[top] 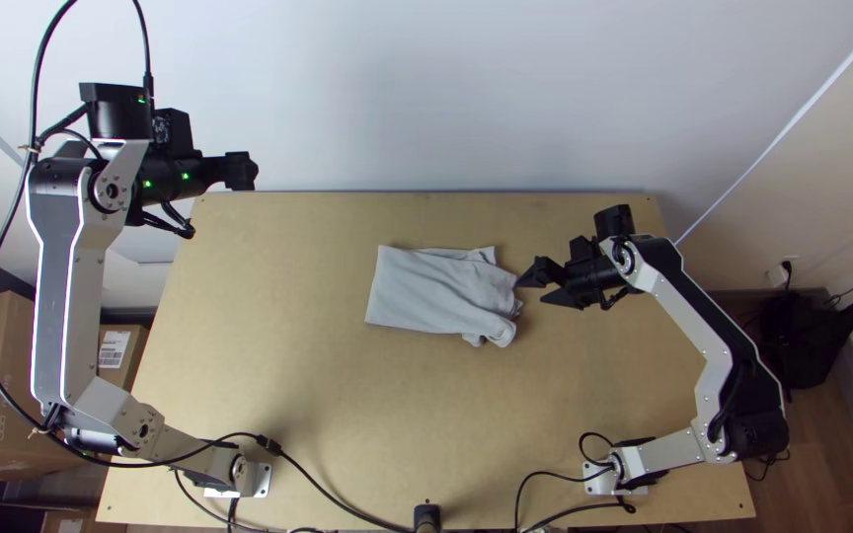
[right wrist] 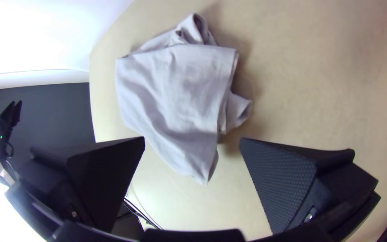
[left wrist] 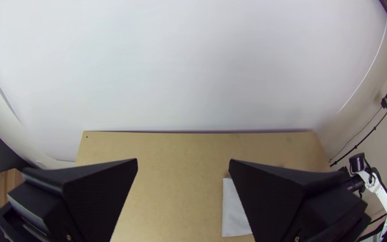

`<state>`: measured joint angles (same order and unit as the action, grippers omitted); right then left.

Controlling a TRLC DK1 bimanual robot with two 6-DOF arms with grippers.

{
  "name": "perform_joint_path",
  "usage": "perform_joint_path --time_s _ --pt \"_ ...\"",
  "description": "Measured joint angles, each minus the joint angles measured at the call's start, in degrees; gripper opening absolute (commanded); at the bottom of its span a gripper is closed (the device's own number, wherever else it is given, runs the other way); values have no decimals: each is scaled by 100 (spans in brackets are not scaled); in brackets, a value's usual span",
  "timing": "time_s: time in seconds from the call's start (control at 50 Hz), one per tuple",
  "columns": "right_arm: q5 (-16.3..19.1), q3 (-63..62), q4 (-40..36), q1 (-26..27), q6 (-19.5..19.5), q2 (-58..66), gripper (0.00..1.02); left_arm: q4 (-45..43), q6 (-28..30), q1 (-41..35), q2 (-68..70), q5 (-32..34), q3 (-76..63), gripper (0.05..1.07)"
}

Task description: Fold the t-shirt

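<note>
Fingers (right wrist: 283, 179) of the right gripper (right wrist: 192, 140) stood spread, nothing between their pads. Left gripper (left wrist: 183, 162) also had its fingers wide apart and unloaded, raised by the table's far left corner in the top view, well apart from the cloth.

T-shirt (top: 426, 291) lay near the middle of the table (top: 298, 415), somewhat toward the far edge, already doubled into a rough rectangle; number of layers could not be told. The side toward the left arm (top: 54, 296) ran straight and flat; the side toward the right arm (top: 683, 306) was rumpled. Right gripper was just beside that side; contact not determinable.

Handling, estimated: light, limp, soft, not fragile, little tendency to slip. A shallow pinch would probably lift the top layer only and open the fold. Best hold judged to be the rumpled side, through all layers, with the loose flap (right wrist: 239, 110) and pointed corner (right wrist: 204, 172) gathered in; the straight side would suit a second hold.

Materials: pale grey matte knit, soft creases, a small rolled tube of cloth (right wrist: 195, 29) at one side. Fingers were black wedges, pads finely dimpled, likely good grip. Table was light wood, flat, smooth-looking. Arm links were silver-grey, rigid, with black joints.
</note>
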<state>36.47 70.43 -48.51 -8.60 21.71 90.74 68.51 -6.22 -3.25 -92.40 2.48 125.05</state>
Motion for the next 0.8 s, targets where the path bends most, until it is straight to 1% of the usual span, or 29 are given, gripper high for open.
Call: perform_joint_path --time_s 0.08,0.16,0.46,0.56,0.8 --pt "282 0 361 55 -83 173 97 0 0 0 0 0 0 103" --pt "433 0 647 81 -122 420 97 0 0 0 0 0 0 103" --pt "455 304 1154 -7 -146 1880 97 -61 0 76 11 0 4 103" --pt "538 588 1204 -136 -144 2238 97 -92 0 105 17 0 33 103" --pt "605 1460 1373 -566 -133 2894 97 -92 0 203 22 0 42 103"
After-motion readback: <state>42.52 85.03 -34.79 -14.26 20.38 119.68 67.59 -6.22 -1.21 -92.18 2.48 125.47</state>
